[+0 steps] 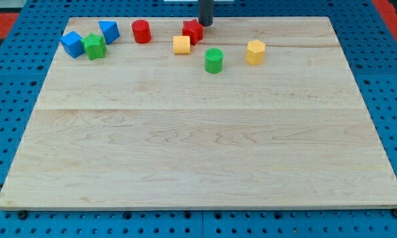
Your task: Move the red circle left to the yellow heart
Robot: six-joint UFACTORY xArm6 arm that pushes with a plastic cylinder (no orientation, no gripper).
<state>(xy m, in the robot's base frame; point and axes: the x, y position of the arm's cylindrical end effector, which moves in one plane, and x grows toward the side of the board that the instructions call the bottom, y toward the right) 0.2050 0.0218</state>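
The red circle (pixel 141 31) is seen standing near the view's top edge of the wooden board (pixel 198 152), left of centre. To its right, apart from it, a yellow heart-like block (pixel 181 45) is placed, touching or almost touching a red star-shaped block (pixel 192 30) just above and to its right. My tip (pixel 205 24) is found just beside the red star's right upper side; whether contact is made cannot be told. No jaws are carried by the rod, and nothing is held. Further right, a green cylinder (pixel 214 60) and a yellow hexagonal block (pixel 255 52) are set. At the view's left, two blue blocks (pixel 72 43) (pixel 108 30) flank a green block (pixel 94 46).
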